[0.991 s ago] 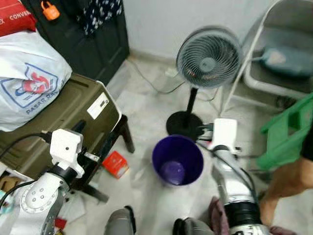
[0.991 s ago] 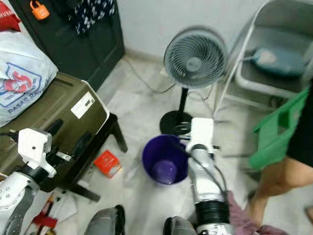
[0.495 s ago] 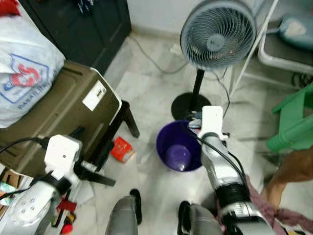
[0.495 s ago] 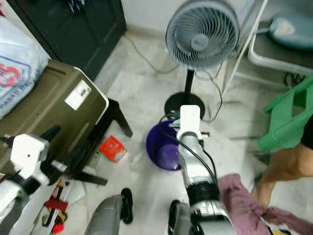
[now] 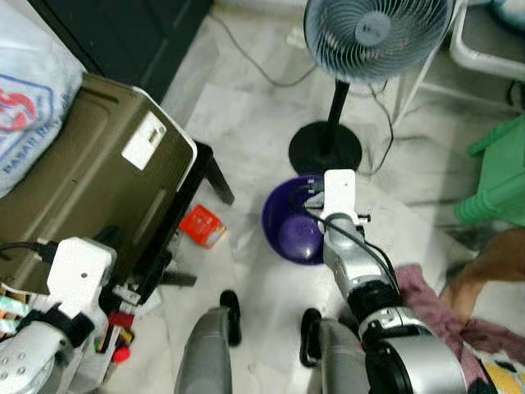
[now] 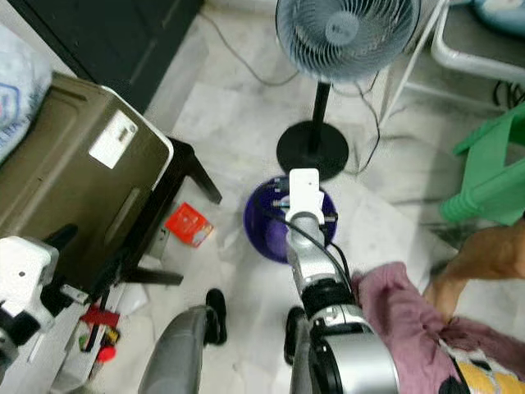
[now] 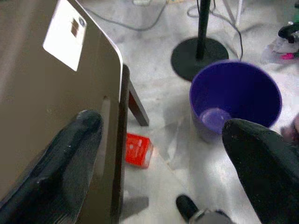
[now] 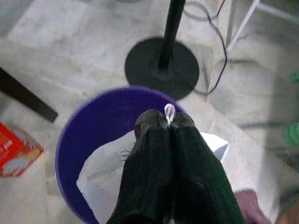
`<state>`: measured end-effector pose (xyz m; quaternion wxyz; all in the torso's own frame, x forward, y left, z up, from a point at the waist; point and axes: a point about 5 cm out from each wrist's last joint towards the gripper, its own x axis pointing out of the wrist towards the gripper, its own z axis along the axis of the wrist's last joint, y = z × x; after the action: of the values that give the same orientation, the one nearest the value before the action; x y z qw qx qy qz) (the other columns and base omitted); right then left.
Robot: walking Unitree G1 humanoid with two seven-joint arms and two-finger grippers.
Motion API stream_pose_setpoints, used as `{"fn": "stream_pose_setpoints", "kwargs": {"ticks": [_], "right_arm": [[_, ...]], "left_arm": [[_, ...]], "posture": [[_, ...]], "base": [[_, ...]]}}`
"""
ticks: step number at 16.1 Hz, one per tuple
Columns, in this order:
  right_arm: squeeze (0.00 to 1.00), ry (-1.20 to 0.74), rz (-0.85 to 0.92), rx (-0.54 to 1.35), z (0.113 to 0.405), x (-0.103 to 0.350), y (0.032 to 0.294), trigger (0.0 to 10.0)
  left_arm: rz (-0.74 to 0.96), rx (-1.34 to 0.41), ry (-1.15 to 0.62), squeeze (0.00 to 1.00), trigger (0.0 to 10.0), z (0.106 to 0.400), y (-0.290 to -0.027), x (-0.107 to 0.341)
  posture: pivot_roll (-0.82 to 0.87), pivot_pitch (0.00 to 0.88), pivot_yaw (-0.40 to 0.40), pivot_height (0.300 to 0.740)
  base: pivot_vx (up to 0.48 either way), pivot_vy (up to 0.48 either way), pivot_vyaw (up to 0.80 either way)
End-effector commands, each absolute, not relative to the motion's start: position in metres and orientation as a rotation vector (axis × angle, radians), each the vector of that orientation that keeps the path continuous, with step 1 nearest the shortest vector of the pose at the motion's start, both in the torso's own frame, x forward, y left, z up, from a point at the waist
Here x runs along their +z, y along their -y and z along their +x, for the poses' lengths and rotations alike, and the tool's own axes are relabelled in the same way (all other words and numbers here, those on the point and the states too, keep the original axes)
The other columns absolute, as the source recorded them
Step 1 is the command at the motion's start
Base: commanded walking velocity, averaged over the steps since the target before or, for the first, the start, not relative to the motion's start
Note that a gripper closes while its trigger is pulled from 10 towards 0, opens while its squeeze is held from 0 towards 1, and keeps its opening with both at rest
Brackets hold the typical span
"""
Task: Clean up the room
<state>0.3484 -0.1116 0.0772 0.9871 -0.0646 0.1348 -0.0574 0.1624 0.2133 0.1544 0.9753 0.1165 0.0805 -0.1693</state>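
White plastic sheet (image 8: pixel 110 168) is pinched between the pressed-together fingers of the right gripper (image 8: pixel 167 122), which hangs over the purple bin (image 8: pixel 88 122) at 12 o'clock from the robot's feet; the left gripper (image 7: pixel 159 154) idles with fingers spread at 9 o'clock beside the olive case (image 5: pixel 78 197). Disposal appears in hand: next, part the fingers so the sheet falls inside, then address the red box (image 5: pixel 203 226) at 11 o'clock, short of the fan (image 5: pixel 371 33).

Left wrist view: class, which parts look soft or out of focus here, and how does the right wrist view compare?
Left wrist view: the two black fingers are fairly sharp, while the purple bucket and red box look a little soft. Right wrist view: the fingers are fairly sharp too; the fan base is softer.
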Motion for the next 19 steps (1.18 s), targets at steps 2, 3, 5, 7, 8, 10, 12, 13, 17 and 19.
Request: {"fn": "stream_pose_setpoints", "kwargs": {"ticks": [2, 3, 5, 7, 8, 10, 12, 13, 17, 19], "right_arm": [[0.0, -0.299, -0.128, -0.117, 0.344, 0.068, 0.105, 10.0], [0.0, -0.289, -0.125, -0.121, 0.345, 0.069, 0.104, 10.0], [0.0, -0.28, -0.123, -0.123, 0.348, 0.071, 0.102, 10.0], [0.0, -0.228, -0.115, -0.113, 0.354, 0.081, 0.094, 10.0], [0.0, -0.221, -0.112, -0.109, 0.355, 0.083, 0.092, 10.0], [0.0, -0.196, -0.095, -0.098, 0.357, 0.088, 0.086, 10.0], [0.0, -0.183, -0.083, -0.092, 0.358, 0.091, 0.081, 10.0], [0.0, -0.178, -0.076, -0.092, 0.359, 0.092, 0.08, 10.0], [0.0, -0.13, -0.058, -0.094, 0.362, 0.1, 0.073, 10.0], [0.0, -0.113, -0.073, -0.101, 0.363, 0.104, 0.073, 10.0]], "left_arm": [[0.239, -0.324, -0.204, 0.0, 10.0, 0.155, -0.218, 0.155], [0.236, -0.323, -0.21, 0.0, 10.0, 0.154, -0.218, 0.155], [0.236, -0.326, -0.218, 0.0, 10.0, 0.153, -0.217, 0.155], [0.243, -0.32, -0.229, 0.0, 10.0, 0.152, -0.22, 0.156], [0.244, -0.317, -0.232, 0.0, 10.0, 0.152, -0.221, 0.156], [0.244, -0.312, -0.236, 0.0, 10.0, 0.153, -0.222, 0.157], [0.244, -0.312, -0.238, 0.0, 10.0, 0.153, -0.222, 0.157], [0.243, -0.312, -0.238, 0.0, 10.0, 0.153, -0.221, 0.157], [0.239, -0.306, -0.242, 0.0, 10.0, 0.153, -0.221, 0.158], [0.24, -0.302, -0.248, 0.0, 10.0, 0.151, -0.222, 0.158]], "posture": [[0.3, 0.496, 0.124, 0.74], [0.3, 0.502, 0.13, 0.74], [0.31, 0.503, 0.132, 0.74], [0.32, 0.506, 0.142, 0.74], [0.32, 0.506, 0.142, 0.74], [0.32, 0.507, 0.143, 0.74], [0.32, 0.51, 0.142, 0.74], [0.32, 0.512, 0.141, 0.74], [0.33, 0.52, 0.145, 0.74], [0.34, 0.528, 0.149, 0.74]], "base": [[0.0, 0.0, 0.0], [0.0, 0.0, 0.0], [0.0, 0.0, 0.0], [0.0, 0.0, 0.0], [0.0, 0.0, 0.0], [0.0, 0.0, 0.0], [0.0, 0.0, 0.0], [0.0, 0.0, 0.0], [0.0, 0.0, 0.0], [0.0, 0.0, 0.0]]}}
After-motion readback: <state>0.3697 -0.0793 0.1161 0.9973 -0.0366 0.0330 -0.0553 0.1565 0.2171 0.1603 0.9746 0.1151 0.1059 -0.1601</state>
